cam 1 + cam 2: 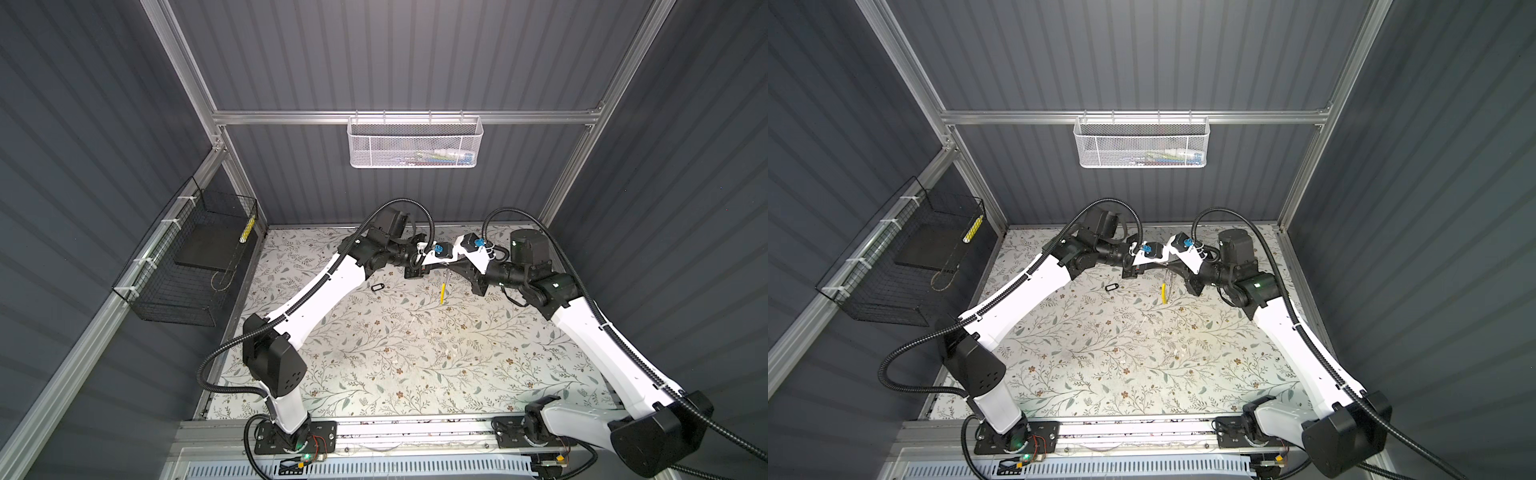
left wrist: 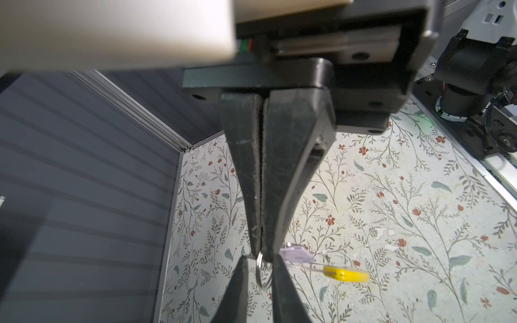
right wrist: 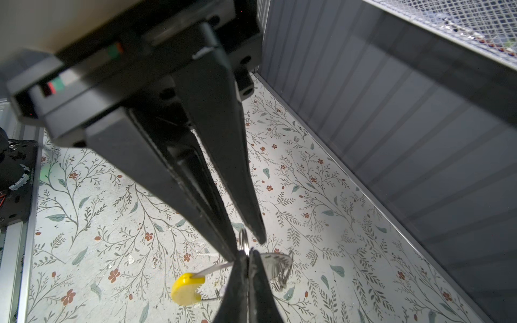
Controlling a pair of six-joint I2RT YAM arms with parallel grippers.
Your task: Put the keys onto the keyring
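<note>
Both grippers meet tip to tip above the back of the floral table (image 1: 415, 353). My right gripper (image 3: 248, 253) is shut on the keyring (image 2: 263, 275), a thin metal ring. A yellow tag (image 1: 444, 291) (image 2: 347, 274) hangs from the ring on a clear strap. My left gripper (image 2: 260, 257) faces it, its jaws a little apart on either side of the ring. A pale lilac key tag (image 2: 296, 255) sits right beside the right fingertips; its key is hidden. The black-rimmed oblong tag (image 1: 377, 287) (image 1: 1111, 286) lies alone on the table, left of the grippers.
A white mesh basket (image 1: 415, 143) hangs on the back wall. A black wire basket (image 1: 187, 266) is fixed to the left wall. Both arm bases (image 1: 295, 436) (image 1: 532, 428) stand on the front rail. Grey walls close in three sides.
</note>
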